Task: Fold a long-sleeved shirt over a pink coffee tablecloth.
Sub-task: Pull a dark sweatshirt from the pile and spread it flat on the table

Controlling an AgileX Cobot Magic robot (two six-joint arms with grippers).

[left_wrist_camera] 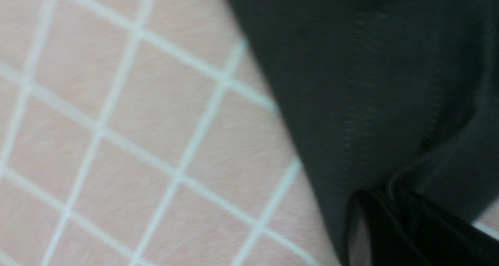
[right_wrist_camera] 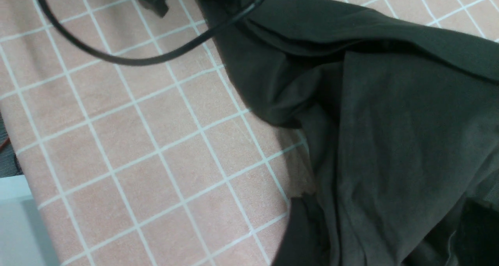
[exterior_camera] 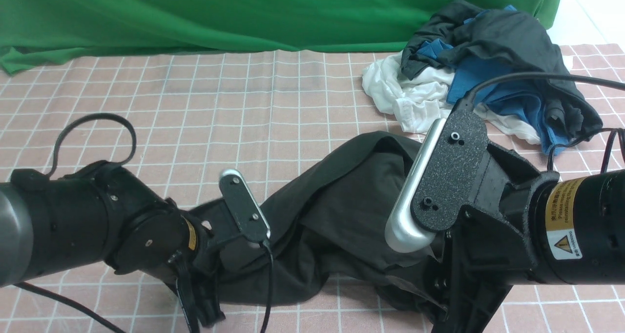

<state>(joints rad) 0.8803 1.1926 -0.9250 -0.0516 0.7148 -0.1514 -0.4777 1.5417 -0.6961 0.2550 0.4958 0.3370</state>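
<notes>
Pinching a Black Shirt on Checked Pink Cloth

Finding the large plain black cotton long-sleeved shirt (exterior_camera: 342, 211) heaped in a long rumpled ridge on the wide dusty pink-brown tablecloth (exterior_camera: 244, 103), printed with thin white grid lines and spread over the tabletop. Placing the shirt in the near half of the cloth, running from low on the left up toward the right, between the two arms and partly behind them.

Seeing the left tool (exterior_camera: 201, 303) pointed down at the shirt's left end and touching it. From the blurred left wrist view: dark fingers (left_wrist_camera: 429, 234) drawn close together, clenched on a raised fold of the black fabric, with bare checked cloth just beside.

Seeing the right tool (right_wrist_camera: 388, 219) raised well above the table at the shirt's right part, spread wide around a thick bunch, with smooth black fabric held up between its two dark fingers. Noting a thin black cable (right_wrist_camera: 128, 59) looping above the cloth in the right wrist view.

Just beyond the shirt's far end, on the right: a dark grey garment (exterior_camera: 512, 35) bunched with blue cloth (exterior_camera: 493, 79), resting against a crumpled white garment (exterior_camera: 410, 93). Behind everything, a plain green cloth (exterior_camera: 244, 10) draped along the far edge of the tabletop.
</notes>
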